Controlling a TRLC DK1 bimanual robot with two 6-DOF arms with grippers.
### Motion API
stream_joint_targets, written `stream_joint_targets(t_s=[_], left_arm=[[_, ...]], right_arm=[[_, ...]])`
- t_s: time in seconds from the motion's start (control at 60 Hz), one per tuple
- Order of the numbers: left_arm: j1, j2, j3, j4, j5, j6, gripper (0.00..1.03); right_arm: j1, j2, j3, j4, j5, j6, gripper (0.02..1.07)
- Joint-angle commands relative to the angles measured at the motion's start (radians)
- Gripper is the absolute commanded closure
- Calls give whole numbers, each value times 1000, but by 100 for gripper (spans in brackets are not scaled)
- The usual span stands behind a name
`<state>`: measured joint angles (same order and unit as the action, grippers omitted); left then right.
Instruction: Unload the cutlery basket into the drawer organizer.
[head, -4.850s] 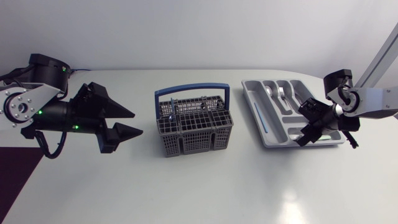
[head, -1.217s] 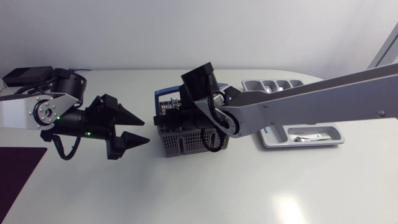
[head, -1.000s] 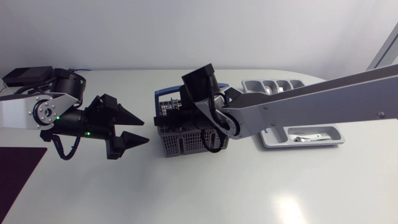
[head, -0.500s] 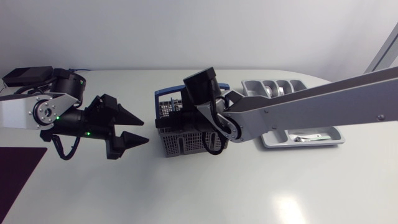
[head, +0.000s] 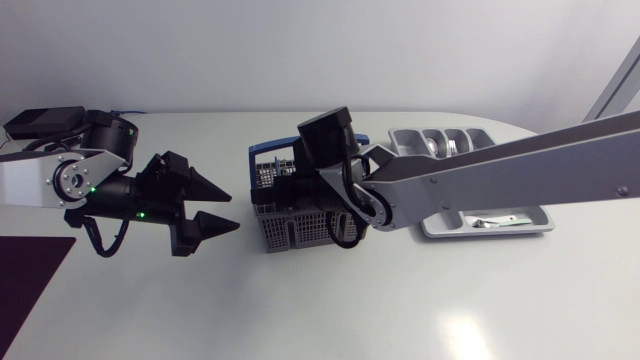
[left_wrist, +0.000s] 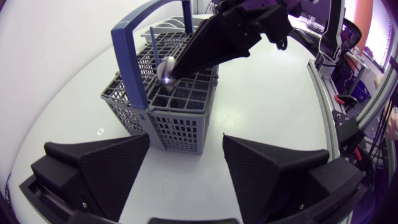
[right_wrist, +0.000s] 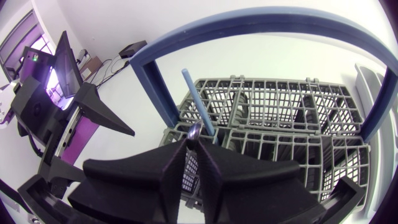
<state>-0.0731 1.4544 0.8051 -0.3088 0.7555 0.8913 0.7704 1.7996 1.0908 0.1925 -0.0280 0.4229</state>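
while it clamps a spoon (left_wrist: 166, 68), the right pincer (right_wrist: 191, 145) has moved leftward.

Basket (head: 290, 228) top obstructed by handle (left_wrist: 127, 62), right arm (head: 480, 180), right gripper (right_wrist: 193, 148) clamping spoon (left_wrist: 166, 68). Gap between basket and left gripper (head: 227, 206).

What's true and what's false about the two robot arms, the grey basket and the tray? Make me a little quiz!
The left gripper is open and empty. True.
The right gripper is over the basket, shut on a shiny utensil. True.
The basket has a red handle. False: the handle is blue.
The drawer organizer sits between the left gripper and the basket. False: it lies on the basket's other side, away from the left gripper.
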Motion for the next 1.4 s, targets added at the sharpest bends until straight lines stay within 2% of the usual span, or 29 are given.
stream_joint_targets(t_s=[0.0, 0.283, 0.75, 1.383], left_arm=[[1, 6, -1, -9, 16, 21, 5], [-2, 0, -1, -12, 16, 20, 5], [-8, -12, -6, -15, 16, 15, 5], [-7, -28, -6, -26, 16, 15, 5]], right_arm=[[-8, -25, -28, 19, 11, 13, 88], [-2, -17, -25, 35, 11, 7, 89], [-2, -29, -60, 82, 8, -4, 98], [20, -91, -78, 70, -43, -6, 98]])
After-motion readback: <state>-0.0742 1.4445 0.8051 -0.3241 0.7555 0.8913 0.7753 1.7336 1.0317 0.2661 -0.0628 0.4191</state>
